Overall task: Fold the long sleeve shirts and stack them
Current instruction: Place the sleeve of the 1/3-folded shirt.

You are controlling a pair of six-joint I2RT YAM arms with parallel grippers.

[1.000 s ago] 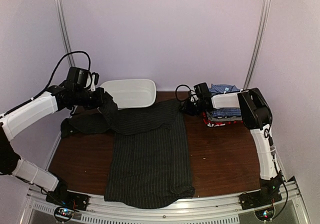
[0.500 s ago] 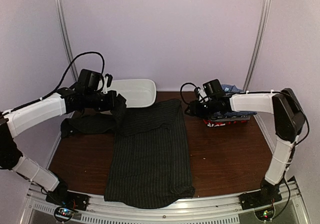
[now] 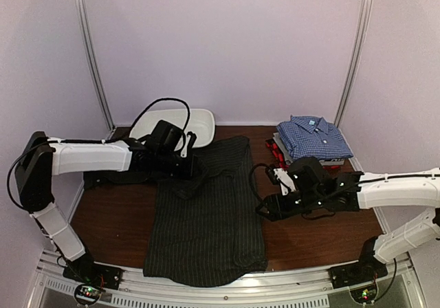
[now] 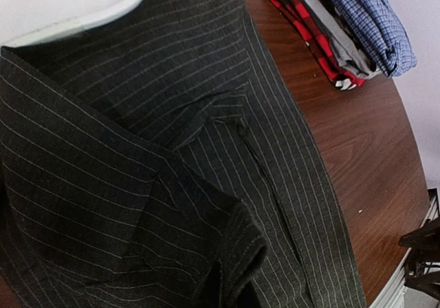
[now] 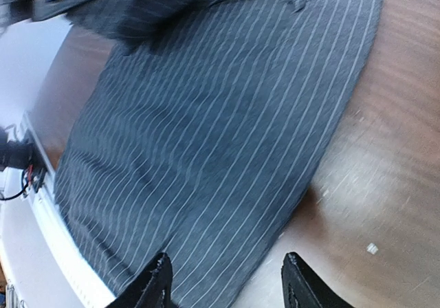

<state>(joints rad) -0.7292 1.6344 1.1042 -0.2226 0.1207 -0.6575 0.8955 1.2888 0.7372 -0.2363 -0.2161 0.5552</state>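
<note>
1. Wooden table (image 3: 309, 236): dark brown top that carries all the items below.

2. Black pinstriped shirt (image 3: 206, 232): lies flat down the middle of the overhead view, its lower edge at the near rim of the table and its top edge toward the far side. One sleeve (image 4: 206, 253) is doubled across the chest and raised off it. In the left wrist view the cuff fills the lower centre of the frame.

3. Right gripper (image 5: 227, 287): lower right of centre in the overhead view (image 3: 261, 210), just beside the shirt's right edge. The fingers (image 5: 159, 280) stand apart and hold nothing. In the wrist view they straddle the line where the pinstriped cloth meets bare wood.

4. Left gripper (image 3: 196, 174): centre left in the overhead view, above the upper part of the shirt. It is clamped on the bunched sleeve, and the cloth covers the fingertips.

5. Stack of folded shirts, right of centre toward the far side, well apart from the pinstriped one:
   - blue checked shirt (image 3: 313, 136), on top with the collar showing
   - grey shirt (image 4: 330, 36), under it
   - red-black shirt (image 4: 306, 36), at the bottom with its edge sticking out on the left

6. White plastic tub (image 3: 199, 121): far edge of the table, upper centre left. Its rim touches the shirt's top corner.
</note>
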